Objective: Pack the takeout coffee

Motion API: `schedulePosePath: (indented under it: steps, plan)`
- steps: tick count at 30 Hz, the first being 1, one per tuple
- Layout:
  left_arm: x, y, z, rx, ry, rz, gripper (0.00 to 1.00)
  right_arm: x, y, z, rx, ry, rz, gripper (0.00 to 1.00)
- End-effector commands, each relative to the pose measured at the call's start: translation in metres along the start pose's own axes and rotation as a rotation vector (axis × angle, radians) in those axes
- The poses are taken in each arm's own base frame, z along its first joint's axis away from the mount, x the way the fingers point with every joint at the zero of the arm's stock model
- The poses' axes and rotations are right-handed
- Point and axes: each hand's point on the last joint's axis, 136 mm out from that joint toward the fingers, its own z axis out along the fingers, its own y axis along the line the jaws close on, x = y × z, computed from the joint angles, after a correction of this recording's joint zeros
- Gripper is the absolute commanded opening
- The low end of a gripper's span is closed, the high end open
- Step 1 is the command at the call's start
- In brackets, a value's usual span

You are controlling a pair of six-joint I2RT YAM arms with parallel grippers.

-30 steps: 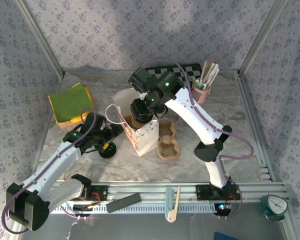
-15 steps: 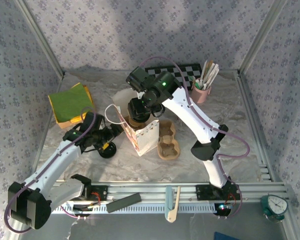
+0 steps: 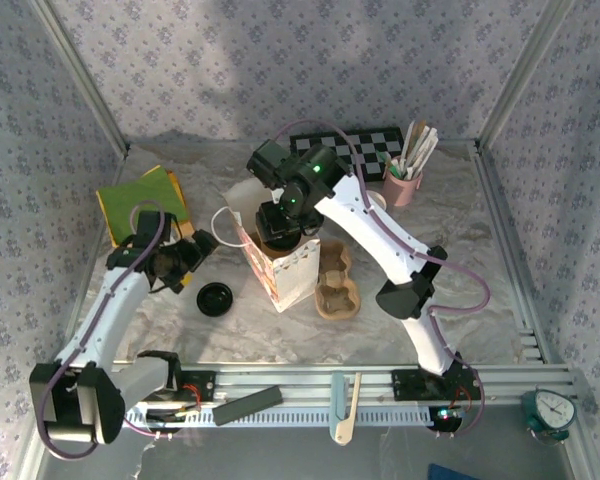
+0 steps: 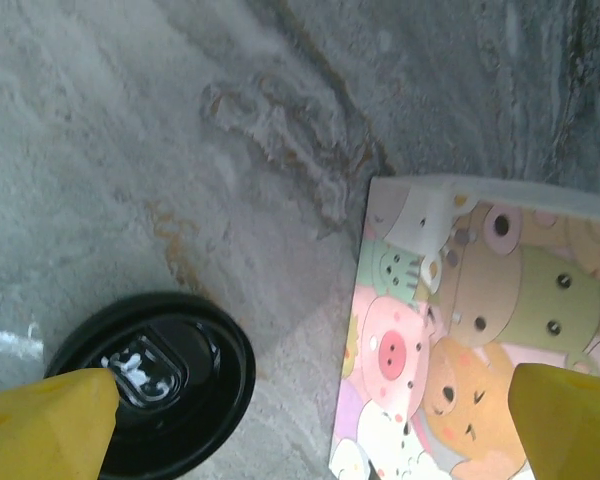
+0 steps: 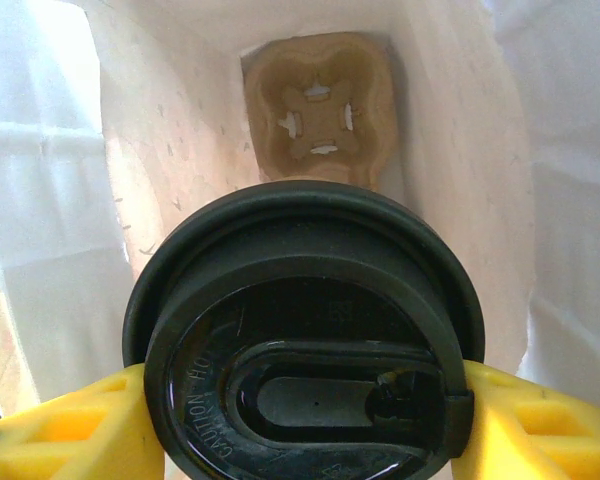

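Takeout coffee at the bag: my right claw (image 5: 300, 405) pinches the takeout coffee (image 5: 300, 300) at its lid, with yellow fingers (image 5: 60, 430) pressed to either side. This is the wrist camera's view, looking down into a white paper bag (image 5: 150, 150). It gives what the overhead camera cannot: a brown pulp cup holder (image 5: 318, 108) lying flat on the bag's floor beyond the cup, and the lid sitting between the bag's white walls. The lid is round, black and glossy, with a raised rim, an oval sip recess and embossed lettering that reads "CAUTION HOT". The cup's paper body is hidden beneath it.

From above, my right claw (image 3: 280, 225) hangs over the open mouth of the bag (image 3: 290, 275), which stands upright near the middle of the tabletop (image 3: 450, 260). My arm covers the cup. A second pulp tray (image 3: 338, 285) sits just right of the bag. A pink cup of wooden stirrers (image 3: 405, 182) stands well behind it, and a green and yellow cloth (image 3: 140, 205) lies at the far left.

My left claw (image 3: 195, 248) is spread wide and holds nothing, left of the bag. Its wrist camera picks up the bag's outer face (image 4: 460, 340), printed with cartoon animals. It also shows a loose black lid (image 4: 155, 390) lying on the tabletop near the bag but apart from it.
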Motion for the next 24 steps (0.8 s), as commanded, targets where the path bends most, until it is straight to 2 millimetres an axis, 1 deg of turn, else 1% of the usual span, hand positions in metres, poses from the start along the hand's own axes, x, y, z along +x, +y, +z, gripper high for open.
schedulePosePath:
  steps: [1, 4, 7, 13, 24]
  plan:
    - [-0.015, -0.022, 0.0, 0.051, -0.004, 0.072, 1.0, 0.016, -0.01, 0.003, 0.051, 0.073, -0.024, 0.63]
    - [-0.017, -0.029, 0.01, 0.069, 0.023, 0.071, 1.0, 0.024, -0.012, 0.004, 0.06, 0.108, -0.031, 0.63]
    - [-0.015, -0.031, 0.014, 0.075, 0.033, 0.075, 1.0, 0.033, -0.017, 0.003, 0.077, 0.149, -0.045, 0.63]
    - [-0.012, -0.032, 0.016, 0.085, 0.038, 0.074, 1.0, 0.048, -0.022, -0.001, 0.087, 0.207, -0.067, 0.63]
    - [0.0, -0.043, 0.015, 0.1, 0.05, 0.108, 1.0, 0.07, -0.043, -0.011, 0.119, 0.259, -0.065, 0.63]
